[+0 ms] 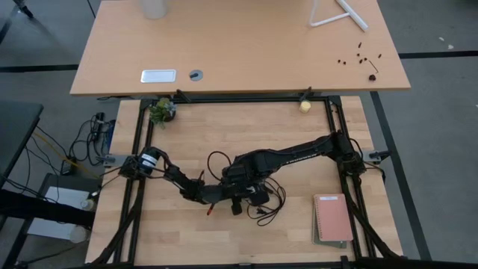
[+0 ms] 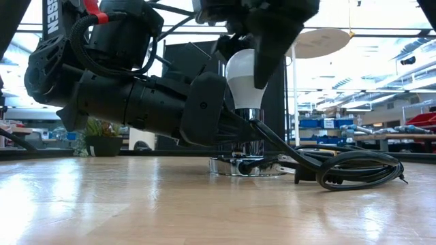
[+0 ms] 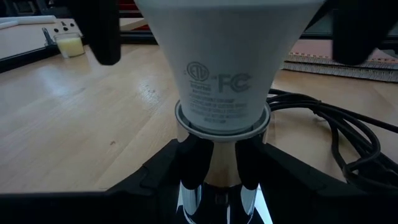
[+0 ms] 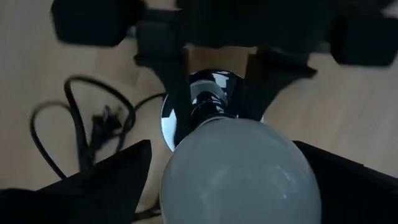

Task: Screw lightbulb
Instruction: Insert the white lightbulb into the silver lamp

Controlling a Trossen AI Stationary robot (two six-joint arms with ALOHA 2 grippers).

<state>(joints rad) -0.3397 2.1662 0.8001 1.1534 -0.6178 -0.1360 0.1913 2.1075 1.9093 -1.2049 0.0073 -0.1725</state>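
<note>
The white lightbulb (image 2: 244,76) stands upright with its base in the chrome socket (image 2: 249,126), whose round disc (image 2: 246,166) rests on the table. It also shows in the left wrist view (image 3: 222,74) and the right wrist view (image 4: 241,169). My left gripper (image 3: 219,163) comes in low from the table's left and is shut on the socket's stem. My right gripper (image 4: 239,177) comes down from above and is open around the bulb's glass. The two grippers meet at mid-table (image 1: 240,187). My left gripper pinches the socket's chrome stem (image 3: 217,190) between its two fingers, just under the bulb's neck. The fingers lie level, coming from the table's left. The socket stands upright, its disc on the table. My right gripper has the bulb's wide round part (image 4: 186,180) between its two fingers, one on each side. The fingers (image 2: 271,51) point down from above. The bulb stands upright in the socket.
The socket's black cord (image 2: 354,167) lies coiled on the table to the right of the socket. A pinkish notebook (image 1: 332,218) lies at the near right, a small potted plant (image 1: 160,110) at the far left, and a yellowish candle in a glass at the far edge.
</note>
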